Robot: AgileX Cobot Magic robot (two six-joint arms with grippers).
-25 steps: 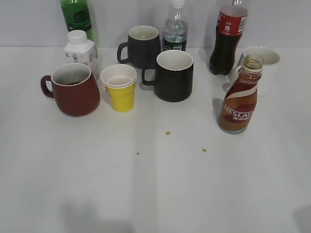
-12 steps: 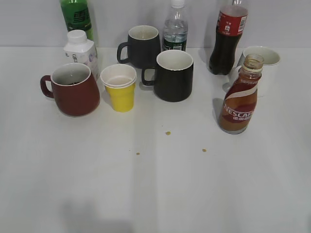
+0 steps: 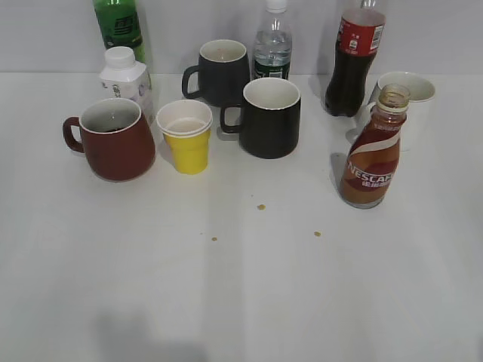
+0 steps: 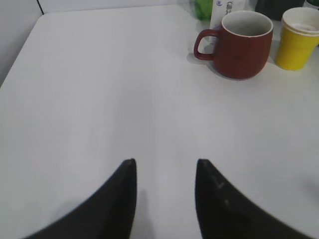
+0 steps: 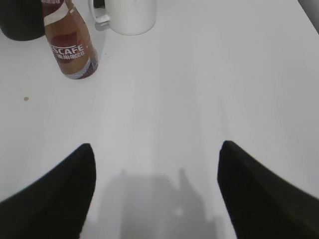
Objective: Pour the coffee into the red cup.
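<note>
The coffee bottle [image 3: 370, 154], brown with a red-brown and white NESCAFE label and no cap, stands upright at the right of the table; it also shows in the right wrist view [image 5: 69, 45]. The red cup [image 3: 115, 140] stands at the left, handle to the left; it also shows in the left wrist view [image 4: 241, 44]. My left gripper [image 4: 164, 167] is open and empty over bare table, well short of the red cup. My right gripper [image 5: 155, 149] is open wide and empty, short of the coffee bottle. Neither gripper shows in the exterior view.
A yellow paper cup [image 3: 186, 137], two black mugs [image 3: 270, 118] [image 3: 220, 72], a white mug [image 3: 407, 90], a cola bottle [image 3: 353, 56], a water bottle [image 3: 272, 45], a green bottle [image 3: 119, 26] and a small white bottle [image 3: 125, 75] stand at the back. Small crumbs [image 3: 260, 206] lie mid-table.
</note>
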